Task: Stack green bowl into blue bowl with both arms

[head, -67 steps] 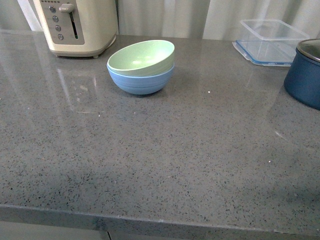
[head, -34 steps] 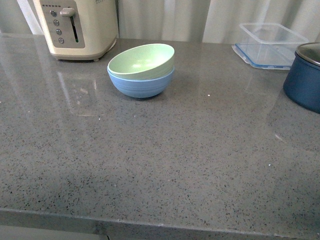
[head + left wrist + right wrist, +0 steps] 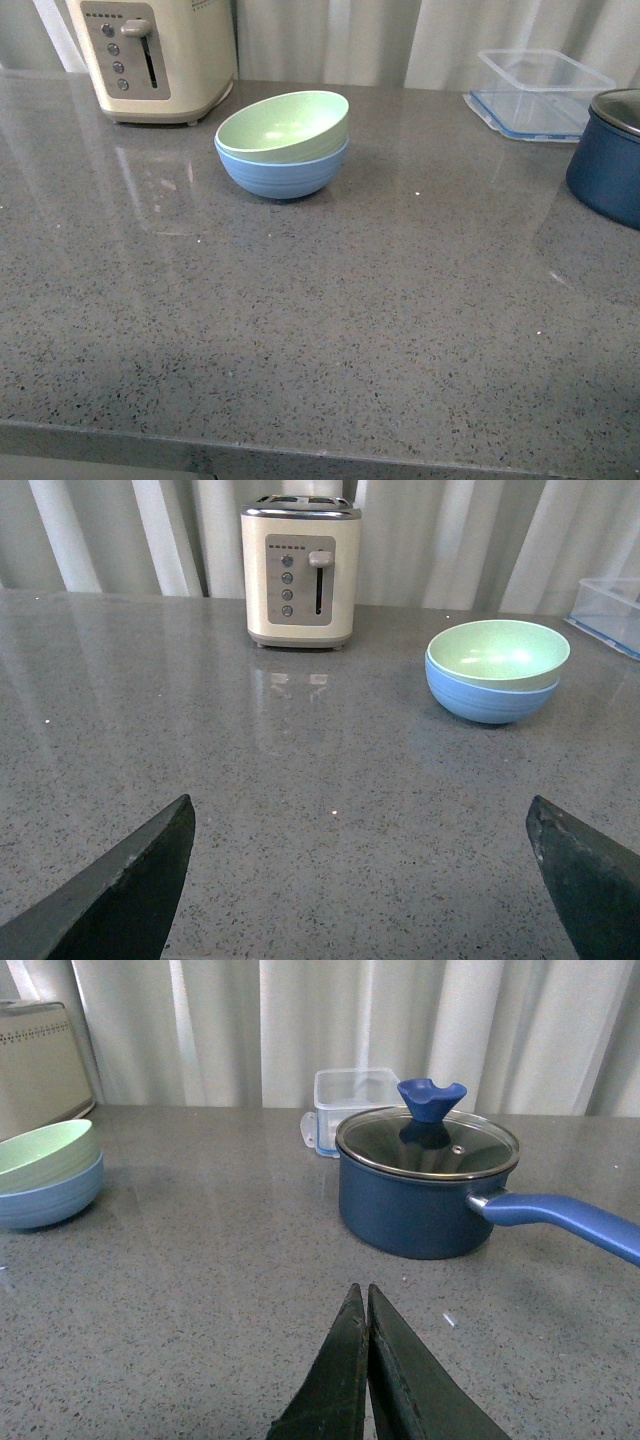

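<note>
Already nested — green bowl sits tilted inside blue bowl. Left gripper spread wide, empty; right gripper closed, holding nothing.

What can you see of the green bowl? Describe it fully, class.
The green bowl is pale mint, round, smooth and slightly shiny, plastic-looking. It is empty and sits nested inside the blue bowl, slightly tilted, its rim standing above the blue one. The pair rests on the grey counter near the toaster. Only the blue bowl touches it; neither pincer is near.
</note>
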